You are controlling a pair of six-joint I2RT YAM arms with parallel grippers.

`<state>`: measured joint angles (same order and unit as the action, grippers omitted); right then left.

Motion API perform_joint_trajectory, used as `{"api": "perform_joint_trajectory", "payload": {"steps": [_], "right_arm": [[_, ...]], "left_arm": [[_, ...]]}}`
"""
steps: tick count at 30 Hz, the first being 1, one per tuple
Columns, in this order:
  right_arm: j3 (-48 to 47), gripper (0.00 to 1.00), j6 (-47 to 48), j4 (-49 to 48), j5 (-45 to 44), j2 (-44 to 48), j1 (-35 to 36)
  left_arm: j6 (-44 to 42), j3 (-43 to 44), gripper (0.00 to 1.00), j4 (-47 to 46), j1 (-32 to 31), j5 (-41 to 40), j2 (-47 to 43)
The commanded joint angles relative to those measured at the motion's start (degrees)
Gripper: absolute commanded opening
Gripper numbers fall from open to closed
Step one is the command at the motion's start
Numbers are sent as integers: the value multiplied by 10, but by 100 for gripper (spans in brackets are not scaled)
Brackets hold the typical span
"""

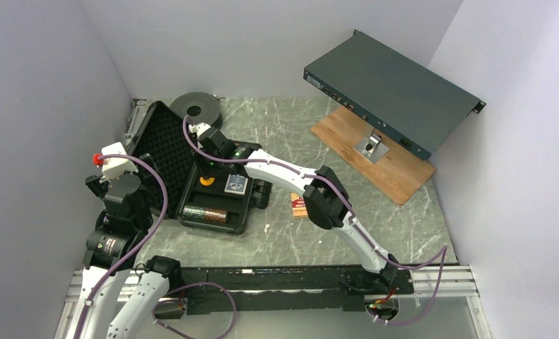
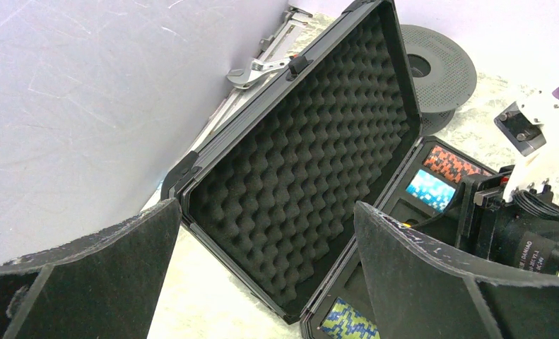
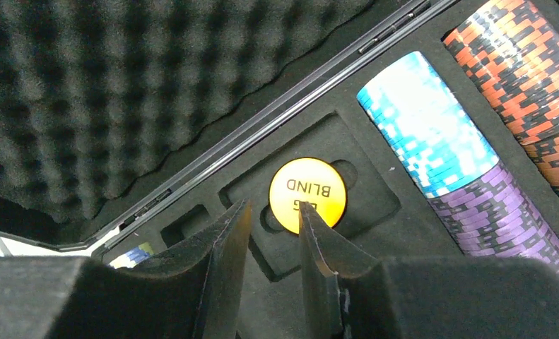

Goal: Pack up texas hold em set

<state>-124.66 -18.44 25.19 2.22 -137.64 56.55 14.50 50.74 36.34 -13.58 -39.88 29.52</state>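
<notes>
Two tools [image 2: 263, 208] [image 3: 273, 207], one briefcase [image 1: 163, 145], one yellow button [image 3: 308, 194]

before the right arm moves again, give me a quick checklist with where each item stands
1. Briefcase lid fully open, foam unobstructed: ok
2. Big blind button lying in its foam recess: ok
3. Right pincer over the button, jaws slightly apart, nothing between them: ok
4. Left pincer wide open, empty: ok
5. Chip rows seated in their slots: ok
6. Small red packet out on the table, not packed: not ok
</notes>
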Motion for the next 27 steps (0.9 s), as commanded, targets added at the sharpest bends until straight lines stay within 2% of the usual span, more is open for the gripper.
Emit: {"api": "perform_joint_trajectory", "payload": {"steps": [1,17,21,27], "right_arm": [[-17,34,-5,-20,8,-7,0],[35,35,1,-18,-18,-6,-10],[44,40,9,-22,-15,32,-10],[78,55,21,-17,-20,113,-9]], "left_arm": [[-4,11,99,-13,-1,5,3],[-11,3,99,-24,3,13,-2],[-12,2,99,-25,4,15,0],[-14,2,99,-26,6,13,5]]}}
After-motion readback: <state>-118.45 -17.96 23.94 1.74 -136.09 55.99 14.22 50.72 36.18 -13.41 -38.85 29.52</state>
